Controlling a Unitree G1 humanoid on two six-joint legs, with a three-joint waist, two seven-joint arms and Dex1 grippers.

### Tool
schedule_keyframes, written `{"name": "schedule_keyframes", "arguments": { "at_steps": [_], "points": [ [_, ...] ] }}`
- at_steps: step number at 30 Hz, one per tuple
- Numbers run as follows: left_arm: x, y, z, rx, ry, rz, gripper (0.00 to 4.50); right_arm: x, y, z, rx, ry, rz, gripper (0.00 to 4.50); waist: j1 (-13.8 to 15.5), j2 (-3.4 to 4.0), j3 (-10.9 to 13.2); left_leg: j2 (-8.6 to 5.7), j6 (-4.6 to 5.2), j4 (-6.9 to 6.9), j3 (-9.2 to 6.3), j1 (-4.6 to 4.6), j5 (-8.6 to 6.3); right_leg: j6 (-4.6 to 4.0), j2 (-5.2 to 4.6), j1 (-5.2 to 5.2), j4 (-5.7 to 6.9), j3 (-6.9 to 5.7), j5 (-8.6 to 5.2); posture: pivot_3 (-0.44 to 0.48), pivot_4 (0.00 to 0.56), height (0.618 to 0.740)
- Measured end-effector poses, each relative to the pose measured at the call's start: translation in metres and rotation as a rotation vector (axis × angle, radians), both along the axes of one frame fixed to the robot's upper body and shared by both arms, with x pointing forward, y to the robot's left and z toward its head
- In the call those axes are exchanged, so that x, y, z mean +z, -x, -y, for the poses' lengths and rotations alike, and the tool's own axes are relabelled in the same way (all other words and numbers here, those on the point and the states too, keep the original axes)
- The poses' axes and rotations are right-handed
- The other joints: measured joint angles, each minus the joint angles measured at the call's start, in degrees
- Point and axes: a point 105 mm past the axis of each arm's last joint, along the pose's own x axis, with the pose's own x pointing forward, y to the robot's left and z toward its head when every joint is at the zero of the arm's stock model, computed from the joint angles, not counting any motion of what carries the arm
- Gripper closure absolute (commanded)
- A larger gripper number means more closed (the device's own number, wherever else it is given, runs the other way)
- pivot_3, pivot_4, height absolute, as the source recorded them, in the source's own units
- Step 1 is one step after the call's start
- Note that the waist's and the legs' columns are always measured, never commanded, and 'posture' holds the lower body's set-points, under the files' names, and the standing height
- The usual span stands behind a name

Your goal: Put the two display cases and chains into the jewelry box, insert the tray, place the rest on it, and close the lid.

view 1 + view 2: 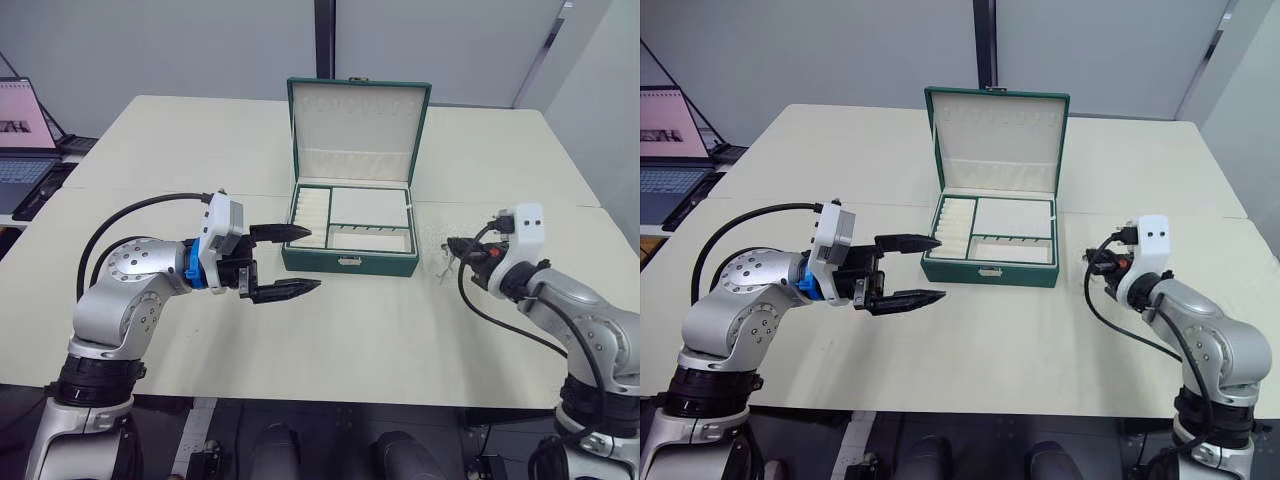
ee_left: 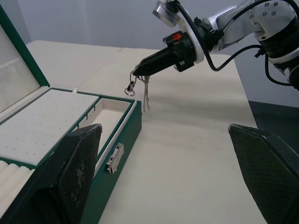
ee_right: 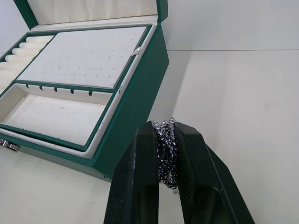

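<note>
Beside the jewelry box (image 1: 350,262), right end effector (image 3: 164,140) pinches silvery chain (image 3: 166,154).

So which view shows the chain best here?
The left wrist view: the chain hangs clear from the right gripper, ring and strands against the bare table. The right wrist view shows it bunched between the fingers. In the eye views it is a faint glint beside the box.
</note>
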Motion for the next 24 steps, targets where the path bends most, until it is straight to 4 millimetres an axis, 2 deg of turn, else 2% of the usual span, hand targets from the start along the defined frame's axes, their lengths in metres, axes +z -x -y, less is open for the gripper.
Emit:
{"name": "schedule_keyframes", "arguments": {
  "at_steps": [13,20,24],
  "points": [
    [0.004,-0.005,-0.001,0.004,0.003,0.007,0.00,0.053,0.006,0.010,0.066,0.160,0.069,4.22,0.01,0.00,0.01,0.00,0.03,-0.03,0.07,0.00,-0.02,0.00,0.00,-0.04,-0.02,0.07,0.00,0.000,0.150,0.740],
    [0.005,-0.007,-0.003,0.007,0.009,0.003,0.00,0.064,0.008,0.010,0.098,0.197,0.081,4.22,-0.02,0.00,0.01,0.00,0.03,-0.03,0.08,0.00,-0.02,0.00,0.00,-0.05,-0.02,0.10,0.00,0.000,0.150,0.740],
    [0.011,-0.008,-0.007,0.031,0.028,0.010,0.00,0.071,0.007,-0.002,0.154,0.211,0.098,4.22,-0.18,0.00,0.02,0.02,0.03,-0.03,0.11,0.00,-0.02,0.00,0.00,-0.09,0.00,0.14,0.00,0.000,0.150,0.740]
  ]
}}
